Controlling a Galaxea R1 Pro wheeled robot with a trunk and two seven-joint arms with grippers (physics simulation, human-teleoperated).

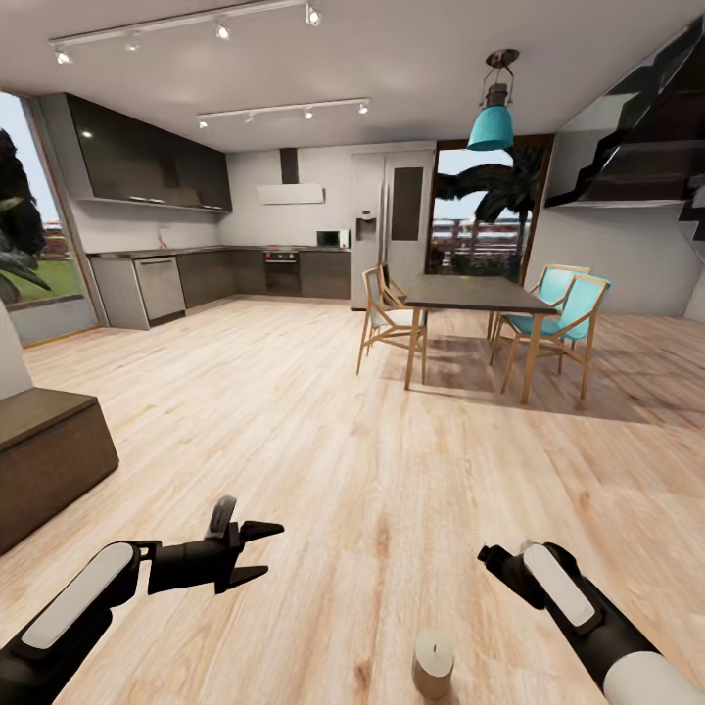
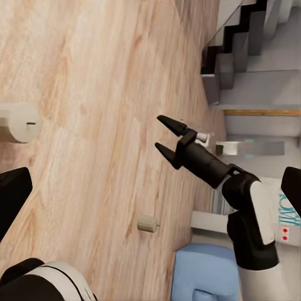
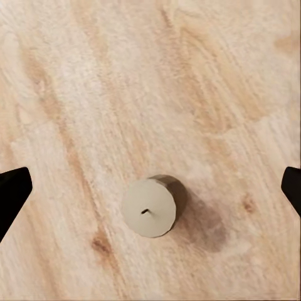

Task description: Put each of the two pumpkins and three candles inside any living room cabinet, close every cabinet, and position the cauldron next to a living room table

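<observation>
While the robot stands on the wood floor (image 1: 323, 411) | left claw (image 1: 257, 553) lower left, jaws apart, empty, held aside | candle (image 1: 433, 664) upright at bottom centre, uncaught | right claw (image 3: 150, 185) lower right, fingertips wide, poised above it for gripping.

Bright and even, lit by ceiling track lights (image 1: 220, 29) and daylight from the windows (image 1: 470, 220). Soft shadows under the dining table (image 1: 480, 292) and beside the candle (image 3: 152, 205). Slightly blurry; wide-angle stretching at the edges.
</observation>
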